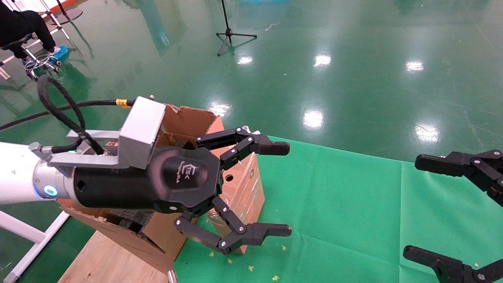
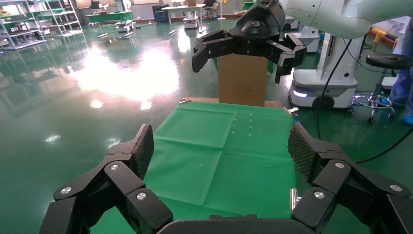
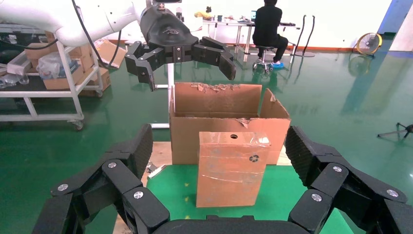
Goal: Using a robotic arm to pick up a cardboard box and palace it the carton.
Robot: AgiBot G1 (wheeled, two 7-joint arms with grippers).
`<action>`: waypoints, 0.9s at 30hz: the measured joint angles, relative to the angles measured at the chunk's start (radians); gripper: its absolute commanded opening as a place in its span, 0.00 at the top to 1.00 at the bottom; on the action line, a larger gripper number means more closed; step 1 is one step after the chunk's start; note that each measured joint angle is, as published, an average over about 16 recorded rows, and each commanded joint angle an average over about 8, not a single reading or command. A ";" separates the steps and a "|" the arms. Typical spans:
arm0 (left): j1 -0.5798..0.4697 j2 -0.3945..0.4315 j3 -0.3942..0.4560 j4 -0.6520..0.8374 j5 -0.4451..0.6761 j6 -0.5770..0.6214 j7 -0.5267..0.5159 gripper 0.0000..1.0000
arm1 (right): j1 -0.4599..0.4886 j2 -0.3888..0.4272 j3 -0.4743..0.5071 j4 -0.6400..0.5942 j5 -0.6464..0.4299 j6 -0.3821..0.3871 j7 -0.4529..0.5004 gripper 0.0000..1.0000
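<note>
The small taped cardboard box (image 1: 245, 184) stands upright on the green cloth (image 1: 334, 204), right against the big carton (image 1: 188, 120). My left robotic arm (image 1: 15, 177) reaches over the carton. Its gripper (image 1: 289, 188) is open and empty, with both fingers well above the box, not touching it. My right gripper (image 1: 410, 206) is open and empty at the right edge, well apart. In the right wrist view the box (image 3: 231, 168) stands before the carton (image 3: 219, 105), framed by my right gripper (image 3: 219, 139), with the left gripper (image 3: 187, 68) above.
The carton sits on a wooden board (image 1: 106, 259) at the cloth's left end. Black foam (image 1: 129, 218) shows inside it. In the left wrist view my left gripper (image 2: 220, 141) spans bare cloth, with the right gripper (image 2: 246, 48) and another brown box (image 2: 242, 80) beyond.
</note>
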 measured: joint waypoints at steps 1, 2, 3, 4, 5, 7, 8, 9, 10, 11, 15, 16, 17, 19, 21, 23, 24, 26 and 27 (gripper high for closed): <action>0.000 0.000 0.000 0.000 0.000 0.000 0.000 0.00 | 0.000 0.000 0.000 0.000 0.000 0.000 0.000 0.00; 0.000 0.000 0.000 0.000 0.000 0.000 0.000 0.00 | 0.000 0.000 0.000 0.000 0.000 0.000 0.000 0.00; 0.000 0.000 0.000 0.000 0.000 0.000 0.000 0.00 | 0.000 0.000 0.000 0.000 0.000 0.000 0.000 0.00; 0.000 0.000 0.000 0.000 0.000 0.000 0.000 0.00 | 0.000 0.000 0.000 0.000 0.000 0.000 0.000 0.00; 0.000 0.000 0.000 0.000 0.000 0.000 0.000 0.00 | 0.000 0.000 0.000 0.000 0.000 0.000 0.000 0.00; 0.000 0.000 0.000 0.000 0.000 0.000 0.000 0.00 | 0.000 0.000 0.000 0.000 0.000 0.000 0.000 0.00; 0.000 0.000 0.000 0.000 0.000 0.000 0.000 0.00 | 0.000 0.000 0.000 0.000 0.000 0.000 0.000 0.00; 0.000 0.000 0.000 0.000 0.000 0.000 0.000 0.00 | 0.000 0.000 0.000 0.000 0.000 0.000 0.000 0.00; 0.000 0.000 0.000 0.000 0.001 0.000 0.000 0.00 | 0.000 0.000 0.000 0.000 0.000 0.000 0.000 0.02; 0.000 -0.001 0.000 0.000 0.002 0.000 0.001 0.00 | 0.000 0.000 0.000 0.000 0.000 0.000 0.000 0.10; -0.002 -0.003 0.001 -0.002 0.010 -0.003 0.002 0.00 | 0.000 0.000 0.000 0.000 0.000 0.000 0.000 0.57; -0.003 -0.005 0.002 -0.004 0.014 -0.005 0.002 0.00 | 0.000 0.000 0.000 0.000 0.000 0.000 0.000 0.70; -0.004 -0.007 0.002 -0.005 0.019 -0.008 0.002 0.00 | 0.000 0.000 0.000 0.000 0.000 0.000 0.000 0.82; -0.008 -0.010 0.004 -0.008 0.030 -0.015 0.000 0.00 | 0.000 0.000 0.000 0.000 0.000 0.000 0.000 0.97; -0.012 -0.014 0.005 -0.010 0.043 -0.025 -0.003 0.00 | 0.000 0.000 0.000 0.000 0.000 0.000 0.000 1.00; -0.016 -0.018 0.007 -0.013 0.056 -0.035 -0.007 0.00 | 0.000 0.000 0.000 0.000 0.000 0.000 0.000 1.00; -0.018 -0.020 0.007 -0.015 0.062 -0.041 -0.009 0.00 | 0.000 0.000 0.000 0.000 0.000 0.000 0.000 1.00; -0.023 -0.025 0.009 -0.018 0.074 -0.053 -0.013 0.00 | 0.000 0.000 0.000 0.000 0.000 0.000 0.000 1.00; -0.025 -0.027 0.009 -0.020 0.080 -0.059 -0.016 0.00 | 0.000 0.000 0.000 0.000 0.000 0.000 0.000 1.00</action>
